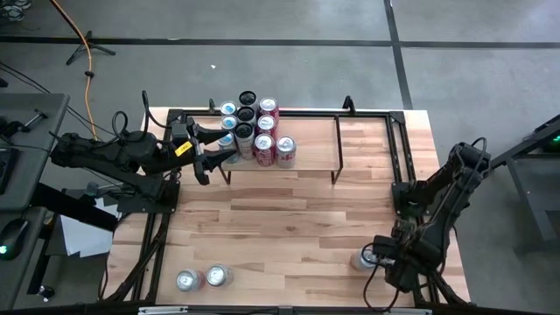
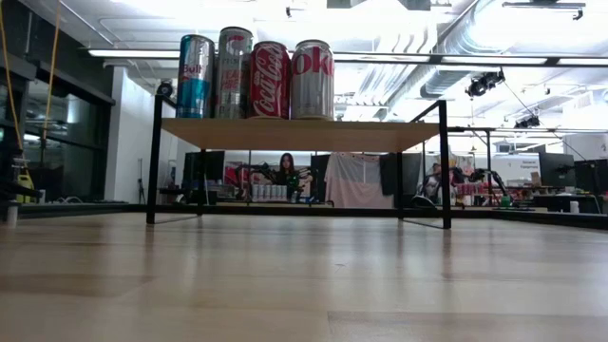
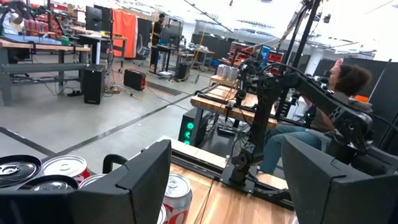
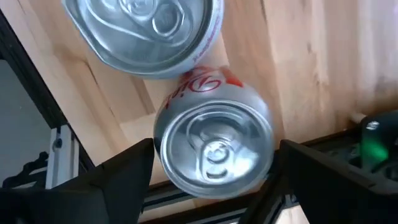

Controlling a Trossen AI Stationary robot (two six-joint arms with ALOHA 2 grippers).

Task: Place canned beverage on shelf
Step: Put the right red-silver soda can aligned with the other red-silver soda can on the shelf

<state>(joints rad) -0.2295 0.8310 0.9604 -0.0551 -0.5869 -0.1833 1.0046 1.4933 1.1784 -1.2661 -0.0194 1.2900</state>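
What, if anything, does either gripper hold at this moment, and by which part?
Nothing is held. The right gripper stands open around the silver can at the near edge, not closed on it. The left gripper is open beside the shelf.

Grey concrete floor (image 1: 289, 22) with dark tape lines, orange cable (image 1: 80, 35) trailing across it. Open workshop: exposed silver ducts (image 2: 446, 57) and strip lights (image 2: 133, 53) overhead (bright, washed out). Workbenches (image 3: 37, 50) with monitors, an orange cloth (image 3: 123, 25) hanging at the back. One person (image 3: 339, 93) sits nearby, another (image 2: 285, 171) farther off.
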